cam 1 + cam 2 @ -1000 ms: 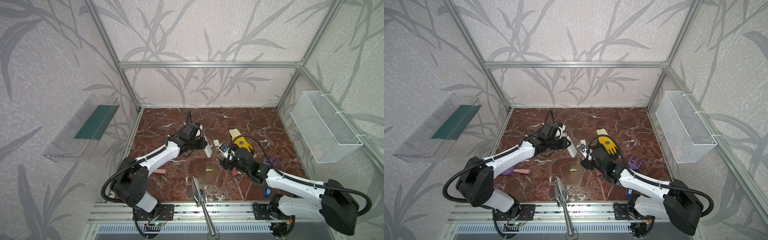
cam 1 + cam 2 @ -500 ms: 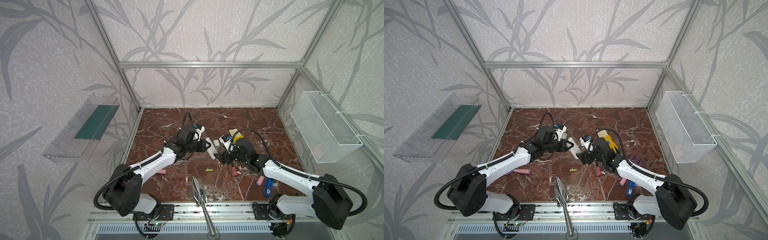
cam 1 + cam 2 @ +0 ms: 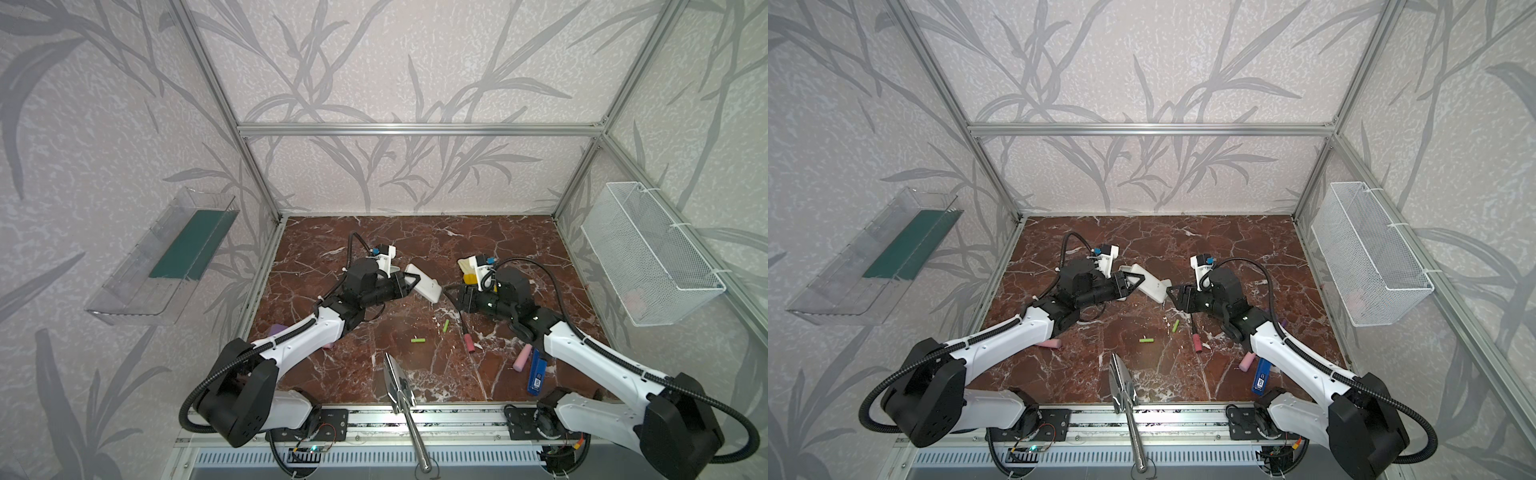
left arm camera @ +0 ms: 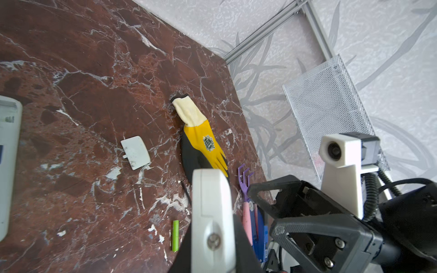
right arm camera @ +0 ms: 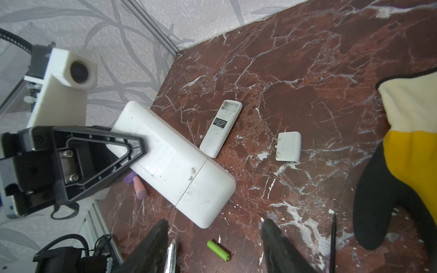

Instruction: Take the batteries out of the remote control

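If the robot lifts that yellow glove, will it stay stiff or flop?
Probably flop: the yellow glove lies flat and has a knitted cuff. Its black coated palm looks rubbery, so likely grippy, not slippery.

The right gripper [image 3: 1172,298] has swung from 5 o'clock of the white remote [image 3: 424,283] up to its 3 o'clock end, and its wrist now covers most of the yellow glove [image 3: 466,272]. The left gripper [image 3: 409,286] has turned the remote's free end out toward 4 o'clock. A lime green battery [image 3: 445,325] and a pink cylinder [image 3: 522,360] now lie uncovered.
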You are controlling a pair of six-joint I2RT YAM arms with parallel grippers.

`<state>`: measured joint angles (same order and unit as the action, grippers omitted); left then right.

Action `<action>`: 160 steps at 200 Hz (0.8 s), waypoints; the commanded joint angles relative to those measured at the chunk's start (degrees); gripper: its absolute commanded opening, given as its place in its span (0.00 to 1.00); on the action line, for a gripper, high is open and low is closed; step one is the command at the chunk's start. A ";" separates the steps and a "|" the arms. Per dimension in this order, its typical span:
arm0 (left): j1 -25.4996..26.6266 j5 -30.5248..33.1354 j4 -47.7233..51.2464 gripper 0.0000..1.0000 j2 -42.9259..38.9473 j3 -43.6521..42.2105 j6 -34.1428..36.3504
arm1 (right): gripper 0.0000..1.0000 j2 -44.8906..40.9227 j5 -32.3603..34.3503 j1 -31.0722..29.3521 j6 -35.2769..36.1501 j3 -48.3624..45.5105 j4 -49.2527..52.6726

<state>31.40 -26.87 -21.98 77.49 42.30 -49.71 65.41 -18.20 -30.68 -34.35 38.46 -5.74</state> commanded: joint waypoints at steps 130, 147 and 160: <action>0.66 -3.31 -22.24 0.00 -0.75 -3.26 -17.38 | 0.50 1.26 -8.84 3.07 -12.23 0.80 -14.04; 0.75 -3.39 -23.73 0.00 -0.48 -3.54 -18.03 | 0.46 2.31 -9.44 3.34 -12.15 1.24 -14.15; 0.72 -4.16 -24.61 0.00 -0.08 -3.26 -18.46 | 0.44 2.99 -9.75 3.46 -12.70 1.10 -15.53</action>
<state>31.83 -28.69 -41.01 77.49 39.13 -65.98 67.11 -26.11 -27.64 -46.17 38.52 -17.67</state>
